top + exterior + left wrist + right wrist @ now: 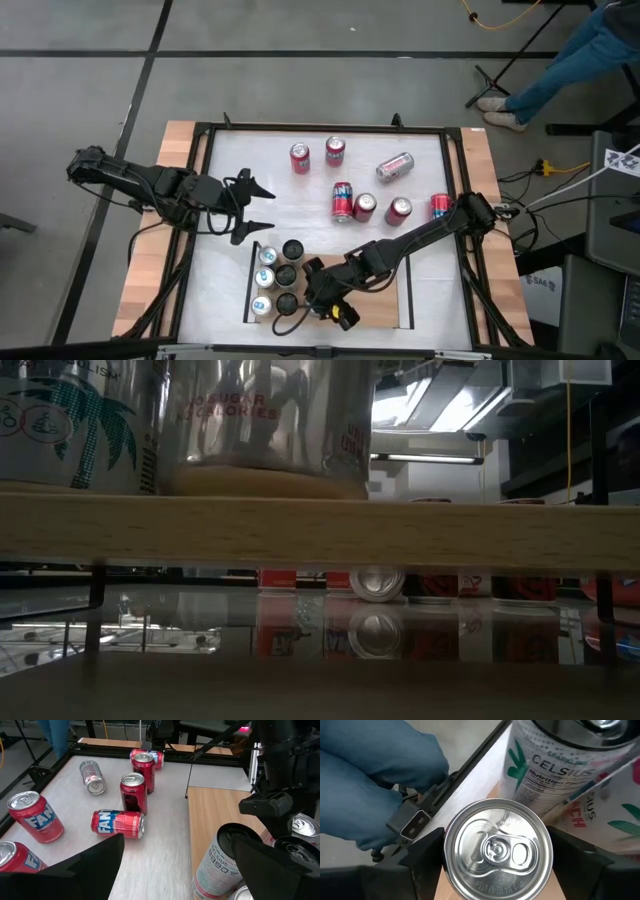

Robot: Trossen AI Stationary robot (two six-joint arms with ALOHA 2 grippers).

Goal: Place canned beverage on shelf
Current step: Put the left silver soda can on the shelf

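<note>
Holding the silver-topped can (498,851) between its two dark fingers, your right gripper (322,300) is down at the near left end of the shelf (220,810), next to the cans already standing there; in the right wrist view the can sits upright over the light wood with a finger against each side. Judge it as a rigid, smooth aluminium cylinder: slick on the wall, easy to dent if squeezed hard, and fairly heavy if it is full, which the pictures cannot tell you. The grip across the upper wall, just under the rim, looks like the right place, since it keeps the base free to land flat.

Just beside it stand the white Celsius cans (555,765), close enough that a sideways nudge could knock one over, so release straight and lift straight up.

Your left gripper (250,208) hangs with its fingers spread and empty over the left part of the white tabletop (420,290), beyond the shelf's far left corner. More red Fanta cans (342,202) wait across the far half, some upright and some on their sides.
</note>
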